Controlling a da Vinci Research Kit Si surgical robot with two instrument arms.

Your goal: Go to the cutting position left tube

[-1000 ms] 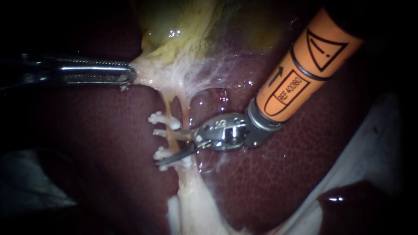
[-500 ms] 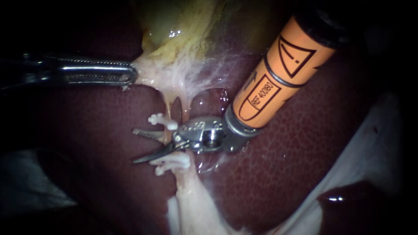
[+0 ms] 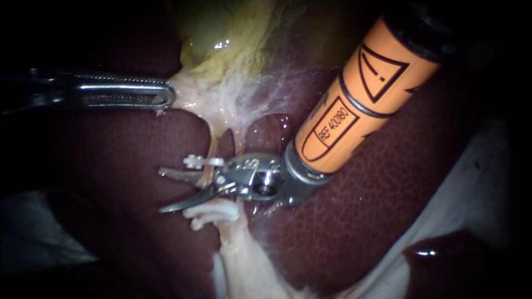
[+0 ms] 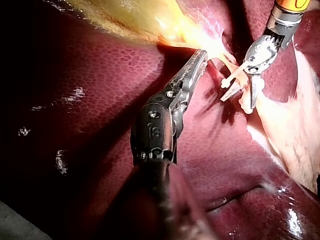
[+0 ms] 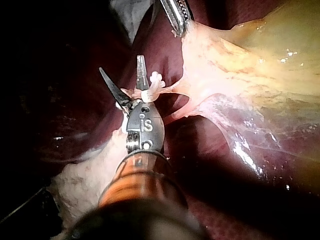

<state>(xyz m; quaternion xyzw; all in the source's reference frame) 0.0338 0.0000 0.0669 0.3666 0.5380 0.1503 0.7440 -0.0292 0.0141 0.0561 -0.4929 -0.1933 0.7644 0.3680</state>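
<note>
between clips, left tube inside parted blades of right instrument

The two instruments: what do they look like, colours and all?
The left instrument is plain silvery metal: long, slim, slotted jaws with toothed edges on a dark shaft. The right instrument has an orange sleeve with black markings, a silvery metal wrist and two thin, pointed, curved blades.
</note>
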